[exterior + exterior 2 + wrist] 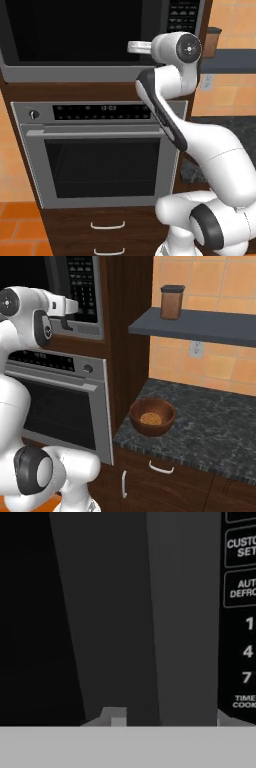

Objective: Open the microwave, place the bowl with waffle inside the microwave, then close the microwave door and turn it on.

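The microwave (95, 37) is seen built into dark wood cabinetry, right above a stainless wall oven (102, 152). It's black with a grey frame, and its black keypad (81, 287) is set on the right side with rows of small buttons; in the hand view, white labels like 1, 4, 7 and part of "TIME COOK" can be read on the keypad. The microwave door (75, 30) is seen as a wide black glass panel, apparently closed, with a dark vertical bar handle (145, 617) shown very close up in the hand view.

The gripper (167, 719) is held up at the handle, between the glass and the keypad. Two finger tips are seen set well apart at the bottom of the hand view, one on each side of the bar, so the hand looks spread wide; whether the handle is actually touched can't be told.

One bowl with waffle (152, 416) is seen, round and dark reddish-brown, with a single golden-tan waffle piece in it. It's parked on the dark marbled counter (210, 426) near the cabinet side, well apart from the microwave.

One brown canister (171, 302) with a dark lid is seen on the grey shelf (200, 326) above the counter. Two drawer handles (107, 226) are seen below the oven.
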